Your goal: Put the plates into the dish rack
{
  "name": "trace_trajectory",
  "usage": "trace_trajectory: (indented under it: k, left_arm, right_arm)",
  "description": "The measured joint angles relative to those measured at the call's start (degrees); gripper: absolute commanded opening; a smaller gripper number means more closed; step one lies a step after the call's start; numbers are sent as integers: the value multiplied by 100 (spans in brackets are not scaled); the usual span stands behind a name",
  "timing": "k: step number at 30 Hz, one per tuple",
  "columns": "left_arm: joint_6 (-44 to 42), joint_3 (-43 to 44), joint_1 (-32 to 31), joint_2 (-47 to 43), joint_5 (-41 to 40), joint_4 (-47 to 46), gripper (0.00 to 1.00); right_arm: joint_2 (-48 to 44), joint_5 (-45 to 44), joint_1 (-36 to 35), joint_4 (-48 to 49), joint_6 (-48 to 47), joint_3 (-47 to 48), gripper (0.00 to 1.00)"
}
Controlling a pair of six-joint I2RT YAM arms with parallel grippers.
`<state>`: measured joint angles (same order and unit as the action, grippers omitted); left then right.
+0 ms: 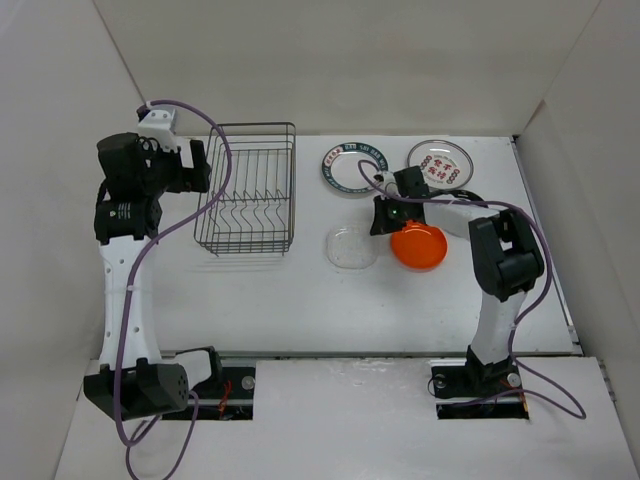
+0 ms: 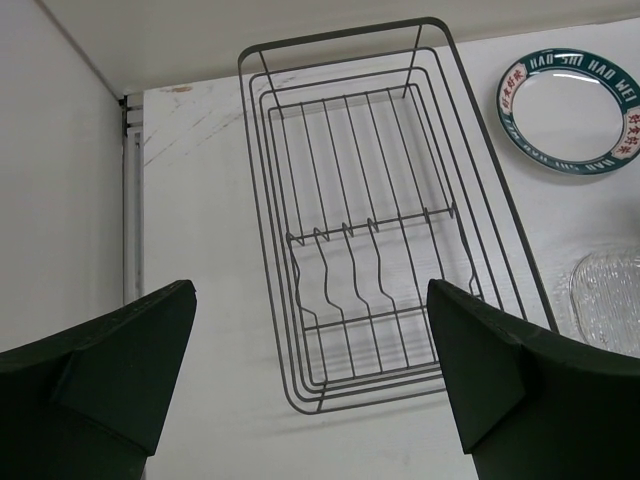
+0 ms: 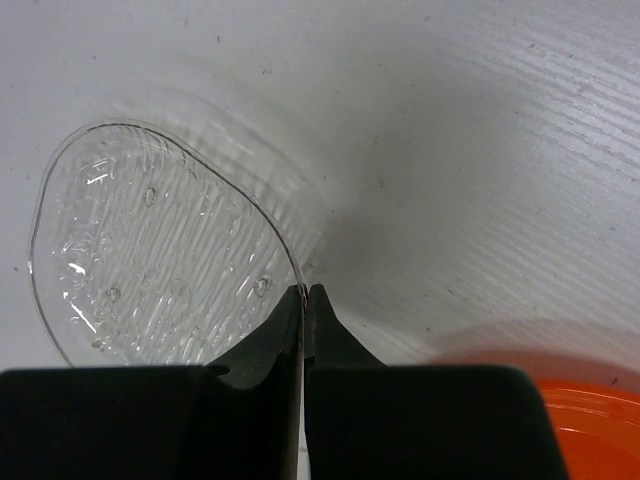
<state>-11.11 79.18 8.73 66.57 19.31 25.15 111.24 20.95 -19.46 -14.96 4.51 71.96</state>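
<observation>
The white plate with the teal rim (image 2: 570, 115), at upper right of the left wrist view, carries white capitals that seem to read HAO SHI HAO WEI, plus red characters. The dark wire dish rack (image 2: 372, 228), rectangular with wavy prongs, fills the middle. The left tool (image 2: 312, 385) stands wide apart at the bottom of that view. The right tool (image 3: 305, 298), bottom centre, pinches the ribbed clear plate (image 3: 160, 250) by its thin rim. The grained white counter (image 3: 480, 130) lies behind, and a glossy orange plate (image 3: 590, 420) shows at lower right.
</observation>
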Motion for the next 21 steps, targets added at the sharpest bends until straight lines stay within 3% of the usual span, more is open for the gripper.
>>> trace_trajectory:
  k: [6,14,21]
  left_arm:
    - [-7,33,0,203,111,52,100]
    - [-195,570,-282,855,848,275,100]
    - [-525,817,-1180,1390,2538,417,100]
  right_arm:
    - [-297,-380,-94,-146,380,0,0]
    - [-2212,-1462,-481,-743,765,492,0]
    - [-2809,-1757,-1180,-638,1034,1314,0]
